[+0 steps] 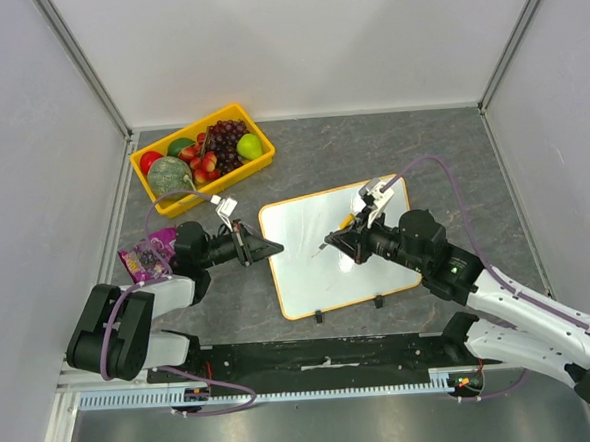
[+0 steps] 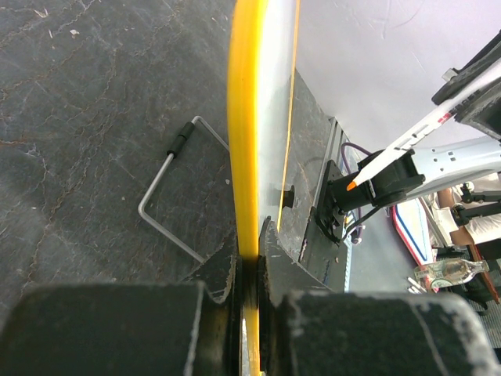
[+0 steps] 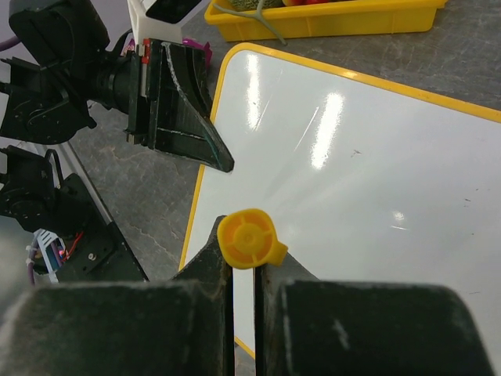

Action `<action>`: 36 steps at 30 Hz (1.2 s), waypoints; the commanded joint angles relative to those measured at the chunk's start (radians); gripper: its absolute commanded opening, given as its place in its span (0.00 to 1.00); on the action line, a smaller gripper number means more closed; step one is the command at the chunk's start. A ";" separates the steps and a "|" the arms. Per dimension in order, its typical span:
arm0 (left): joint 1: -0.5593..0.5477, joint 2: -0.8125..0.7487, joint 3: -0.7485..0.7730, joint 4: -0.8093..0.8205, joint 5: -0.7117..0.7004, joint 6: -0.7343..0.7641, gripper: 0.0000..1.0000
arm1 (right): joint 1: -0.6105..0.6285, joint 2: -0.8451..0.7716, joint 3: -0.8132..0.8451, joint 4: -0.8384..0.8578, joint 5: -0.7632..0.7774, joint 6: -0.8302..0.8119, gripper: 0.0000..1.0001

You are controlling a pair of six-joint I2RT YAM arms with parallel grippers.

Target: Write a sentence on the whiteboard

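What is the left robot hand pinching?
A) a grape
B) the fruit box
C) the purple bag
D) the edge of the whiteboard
D: the left gripper is shut on the yellow rim of the whiteboard.

Left claw (image 1: 274,247) clamped; right claw (image 1: 332,243) clamped

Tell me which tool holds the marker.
The right tool, shut on the marker; the left tool instead clamps the whiteboard by its yellow rim.
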 commanded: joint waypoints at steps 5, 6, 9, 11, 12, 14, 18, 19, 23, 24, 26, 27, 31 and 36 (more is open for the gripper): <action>-0.010 0.029 -0.010 -0.096 0.003 0.184 0.02 | 0.059 0.018 0.053 0.055 0.078 -0.047 0.00; -0.010 0.031 -0.009 -0.096 0.004 0.185 0.02 | 0.065 0.025 0.058 0.062 0.080 -0.045 0.00; -0.010 0.030 -0.009 -0.097 0.004 0.184 0.02 | 0.079 0.045 0.069 0.077 0.087 -0.048 0.00; -0.012 0.031 -0.010 -0.097 0.004 0.184 0.02 | 0.086 0.055 0.070 0.088 0.092 -0.048 0.00; -0.009 0.028 -0.010 -0.097 0.003 0.184 0.02 | 0.088 0.058 0.067 0.095 0.095 -0.047 0.00; -0.012 0.026 -0.009 -0.099 0.001 0.185 0.02 | 0.095 0.062 0.070 0.098 0.095 -0.042 0.00; -0.010 0.022 -0.010 -0.102 0.001 0.188 0.02 | 0.108 0.061 0.075 0.094 0.122 -0.051 0.00; -0.010 0.022 -0.010 -0.102 0.001 0.188 0.02 | 0.109 0.061 0.078 0.095 0.127 -0.056 0.00; -0.010 0.025 -0.009 -0.102 0.001 0.190 0.02 | 0.114 0.085 0.106 0.089 0.133 -0.071 0.00; -0.009 0.025 -0.009 -0.102 0.001 0.187 0.02 | 0.115 0.091 0.113 0.086 0.135 -0.074 0.00; -0.012 0.023 -0.009 -0.102 0.001 0.188 0.02 | 0.118 0.102 0.127 0.082 0.141 -0.079 0.00; -0.010 0.023 -0.009 -0.102 0.001 0.188 0.02 | 0.118 0.105 0.132 0.080 0.146 -0.082 0.00; -0.010 0.020 -0.012 -0.102 0.000 0.188 0.02 | 0.122 0.108 0.149 0.075 0.155 -0.093 0.00; -0.010 0.008 -0.015 -0.106 -0.009 0.194 0.02 | 0.122 0.124 0.164 0.080 0.155 -0.109 0.00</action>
